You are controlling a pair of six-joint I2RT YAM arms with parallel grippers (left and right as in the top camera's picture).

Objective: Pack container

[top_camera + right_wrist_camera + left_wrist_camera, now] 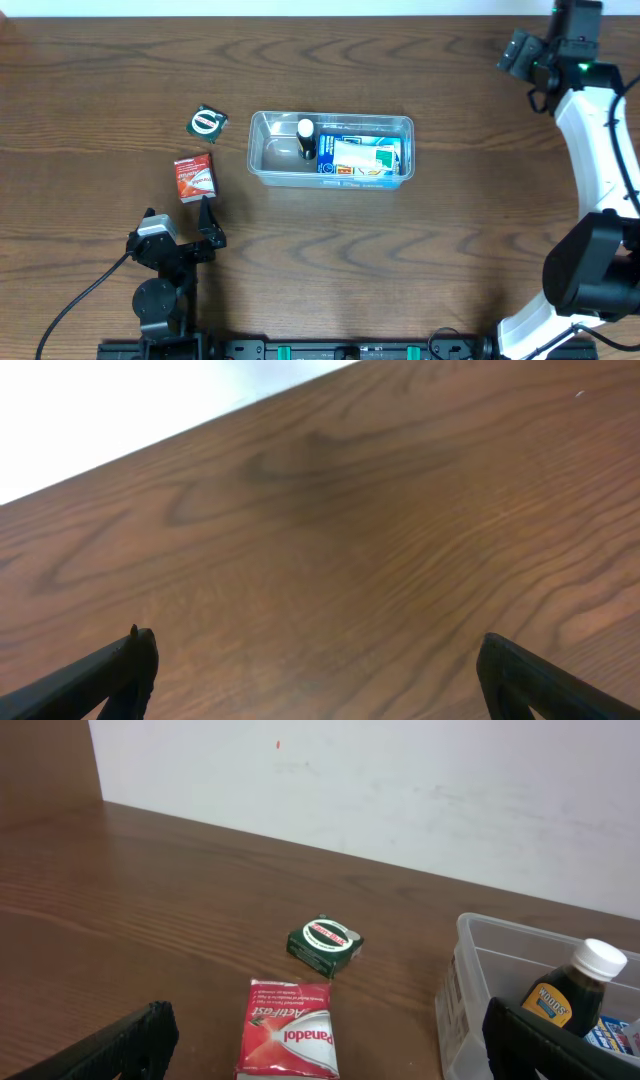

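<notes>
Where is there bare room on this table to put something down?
Bare tabletop lies between the container and the right arm, and in front of the container. It is crowded left of the container, where the red box, green box and left claw cluster.

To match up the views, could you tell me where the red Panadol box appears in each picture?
Overhead: red box left of the container.
Left wrist: bottom centre.
Right wrist: not in it.
Shared landmark: the green box beside it.
</notes>
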